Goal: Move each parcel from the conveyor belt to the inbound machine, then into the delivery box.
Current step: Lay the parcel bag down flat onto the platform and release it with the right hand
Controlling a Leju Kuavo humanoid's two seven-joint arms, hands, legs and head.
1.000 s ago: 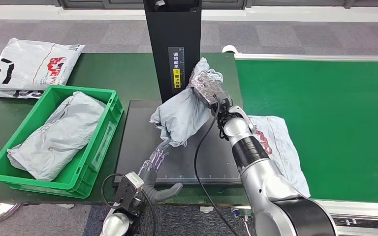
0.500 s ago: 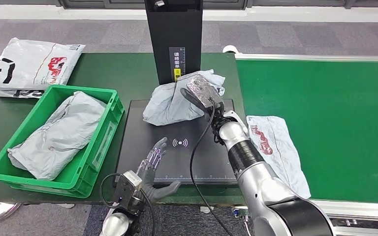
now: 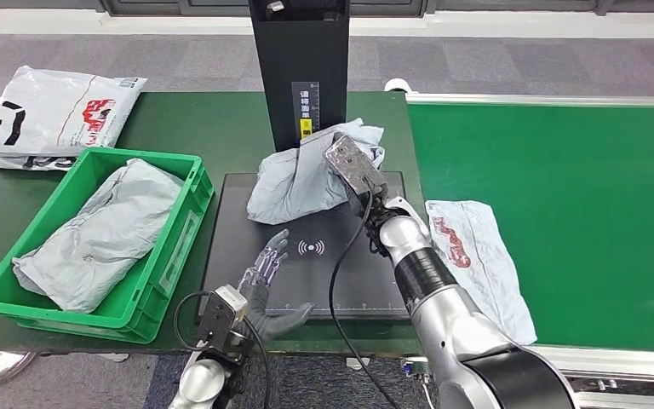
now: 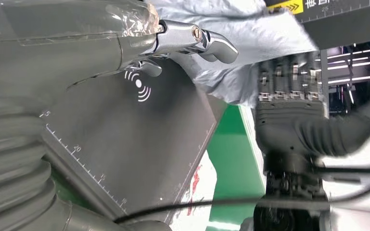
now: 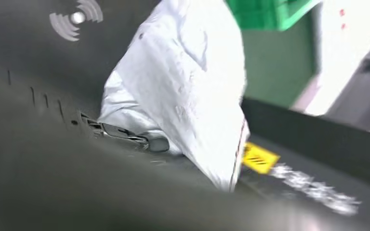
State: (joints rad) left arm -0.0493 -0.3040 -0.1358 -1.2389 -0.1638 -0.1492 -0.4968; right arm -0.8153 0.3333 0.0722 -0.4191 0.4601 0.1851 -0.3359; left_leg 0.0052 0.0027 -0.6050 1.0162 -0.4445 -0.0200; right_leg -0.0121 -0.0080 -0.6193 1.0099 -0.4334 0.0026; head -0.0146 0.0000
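Head view: the grey parcel (image 3: 302,175) lies crumpled on the dark scanner plate (image 3: 247,256) against the black inbound machine column (image 3: 300,68), with the right robot hand (image 3: 351,160) resting open on it. The left robot hand (image 3: 264,281) hovers with fingers spread wide above the plate's near edge. A green box (image 3: 174,247) with another parcel (image 3: 98,230) stands just beside the plate.

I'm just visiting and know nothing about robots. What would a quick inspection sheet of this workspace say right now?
Surface: black scanner pad on a dark green table.
Job's things: grey parcel on the pad; another grey parcel in the green box; white parcel on the conveyor.
Clutter: white bag on the table.
Robot hands: right robot hand on the grey parcel; left robot hand open.
Cables: black cable along the right arm.
Surroundings: grey floor.
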